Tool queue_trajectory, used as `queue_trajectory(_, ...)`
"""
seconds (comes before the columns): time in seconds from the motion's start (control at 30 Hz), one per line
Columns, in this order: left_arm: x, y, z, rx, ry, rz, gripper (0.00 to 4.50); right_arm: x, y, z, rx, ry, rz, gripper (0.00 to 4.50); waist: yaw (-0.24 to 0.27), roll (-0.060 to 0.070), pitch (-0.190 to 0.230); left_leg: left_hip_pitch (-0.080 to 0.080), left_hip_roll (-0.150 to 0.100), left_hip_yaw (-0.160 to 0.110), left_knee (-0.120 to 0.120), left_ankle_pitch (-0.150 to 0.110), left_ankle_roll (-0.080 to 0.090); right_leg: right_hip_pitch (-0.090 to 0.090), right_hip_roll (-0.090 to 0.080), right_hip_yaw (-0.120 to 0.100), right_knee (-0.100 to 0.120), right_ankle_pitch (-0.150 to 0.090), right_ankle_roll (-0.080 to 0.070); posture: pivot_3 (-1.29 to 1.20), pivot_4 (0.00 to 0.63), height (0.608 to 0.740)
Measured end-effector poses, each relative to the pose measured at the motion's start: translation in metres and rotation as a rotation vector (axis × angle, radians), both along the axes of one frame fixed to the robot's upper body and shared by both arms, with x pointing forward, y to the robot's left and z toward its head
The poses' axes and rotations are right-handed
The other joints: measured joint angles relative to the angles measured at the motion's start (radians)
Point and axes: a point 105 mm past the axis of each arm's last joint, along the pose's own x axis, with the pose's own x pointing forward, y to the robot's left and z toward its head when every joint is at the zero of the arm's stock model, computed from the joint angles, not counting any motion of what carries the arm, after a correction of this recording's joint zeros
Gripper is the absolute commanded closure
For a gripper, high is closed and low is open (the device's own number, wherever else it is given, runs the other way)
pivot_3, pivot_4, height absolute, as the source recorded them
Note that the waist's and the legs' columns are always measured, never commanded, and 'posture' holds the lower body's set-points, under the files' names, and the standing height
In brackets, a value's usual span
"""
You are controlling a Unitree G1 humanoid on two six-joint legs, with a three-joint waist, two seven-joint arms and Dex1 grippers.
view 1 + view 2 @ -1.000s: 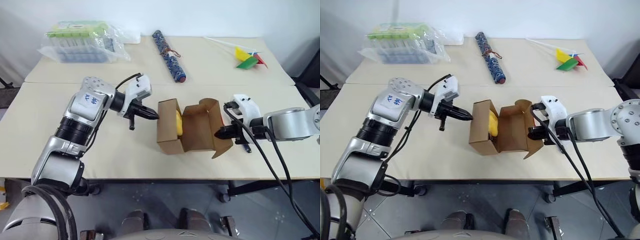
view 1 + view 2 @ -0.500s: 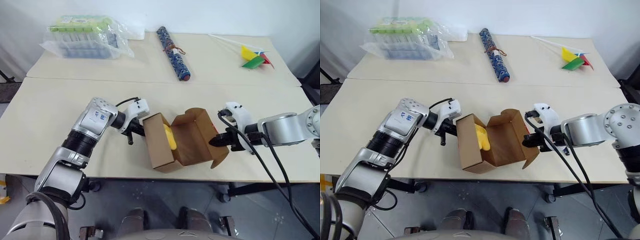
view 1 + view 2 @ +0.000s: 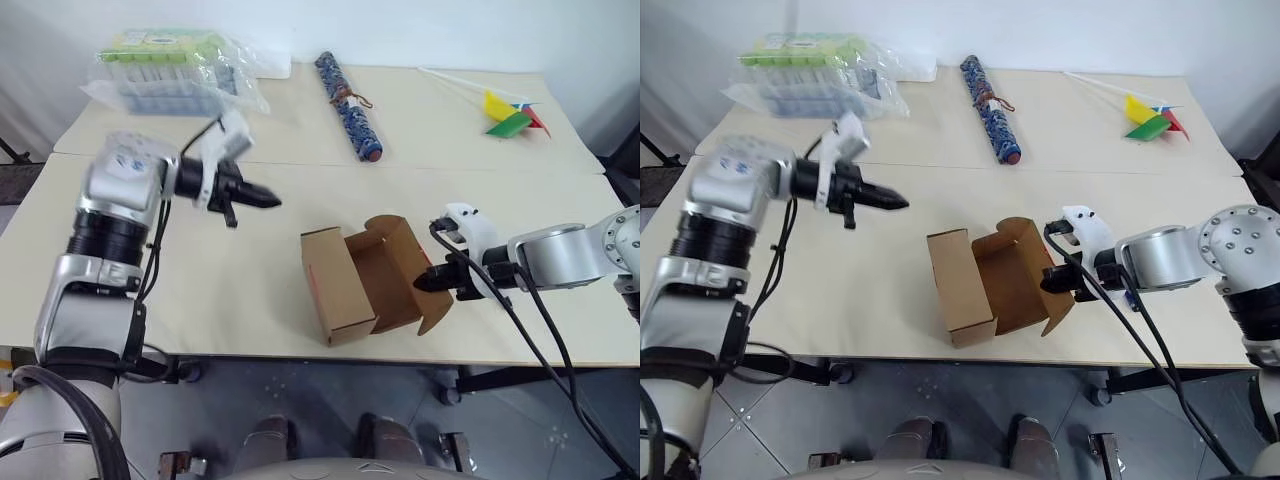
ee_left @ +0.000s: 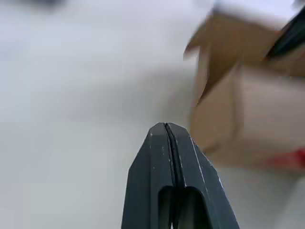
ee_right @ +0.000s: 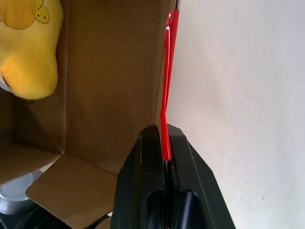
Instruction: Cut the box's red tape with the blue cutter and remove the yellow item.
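The box [image 3: 335, 285] lies open on its side near the table's front edge. My right gripper [image 3: 422, 283] is shut on its right-hand flap, with the red tape [image 5: 167, 95] on that flap running edge-on up from between the fingers. Deep inside the box sits the yellow item [image 5: 26, 47], seen in the right wrist view. My left gripper [image 3: 272, 201] hangs shut and empty above the table, well left of the box and pointing toward it. The blue cutter cannot be made out.
A blue patterned roll [image 3: 347, 108] lies at the back centre. A pinwheel [image 3: 510, 115] lies at the back right, and a plastic bag of green-capped items [image 3: 170, 70] at the back left. The table's front edge [image 3: 400, 352] runs just below the box.
My left gripper has drawn back from the box's left side, rising up and to the left. The box has turned, so the yellow item no longer faces the head views. The right gripper has stayed on the flap.
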Motion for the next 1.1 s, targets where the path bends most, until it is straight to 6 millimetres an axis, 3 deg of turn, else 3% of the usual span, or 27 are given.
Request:
queue_trajectory(0.13,-0.028,-0.039,0.006,-0.032,0.011,-0.181,4.50,0.000,0.000,0.000,-0.001,0.002,-0.002,4.45,-0.001,0.000,0.000,0.000,0.000,-0.001,0.000,0.000,0.000,0.000,0.000,0.000,0.000,0.000,0.000,0.00,0.150,0.740)
queue_trajectory(0.27,-0.051,-0.054,-0.020,0.035,0.093,-0.277,4.50,0.001,-0.001,0.000,-0.004,0.001,-0.005,4.45,-0.010,0.000,0.000,0.001,0.000,0.000,-0.001,0.001,-0.001,0.000,0.001,0.000,0.000,0.000,0.000,0.00,0.150,0.740)
queue_trajectory(0.4,-0.062,-0.054,-0.038,0.094,0.144,-0.302,4.50,0.001,-0.001,0.000,-0.008,0.000,-0.009,4.45,-0.012,0.001,0.000,0.001,0.000,0.000,-0.001,0.001,-0.002,-0.001,0.001,0.000,0.001,0.000,0.000,0.00,0.150,0.740)
queue_trajectory(0.53,-0.059,-0.052,-0.049,0.135,0.131,-0.283,4.50,0.001,-0.002,0.000,-0.011,-0.001,-0.012,4.45,-0.005,0.001,0.000,0.001,0.000,0.000,-0.001,0.001,-0.002,0.000,0.001,0.001,0.001,0.000,0.000,0.00,0.150,0.740)
queue_trajectory(0.83,-0.056,-0.050,-0.057,0.172,0.069,-0.309,4.50,0.000,-0.003,-0.005,-0.006,0.012,-0.023,4.45,-0.002,0.001,0.000,0.009,0.001,0.001,-0.001,0.001,-0.002,0.006,0.001,0.002,0.001,0.000,0.000,0.00,0.150,0.740)
queue_trajectory(1.1,-0.059,-0.030,-0.067,0.211,0.070,-0.263,4.50,-0.001,-0.011,-0.005,0.047,0.002,-0.076,4.45,0.002,0.009,-0.005,0.020,0.004,-0.002,-0.002,0.000,-0.001,0.019,0.000,0.005,-0.003,-0.001,-0.001,0.00,0.150,0.740)
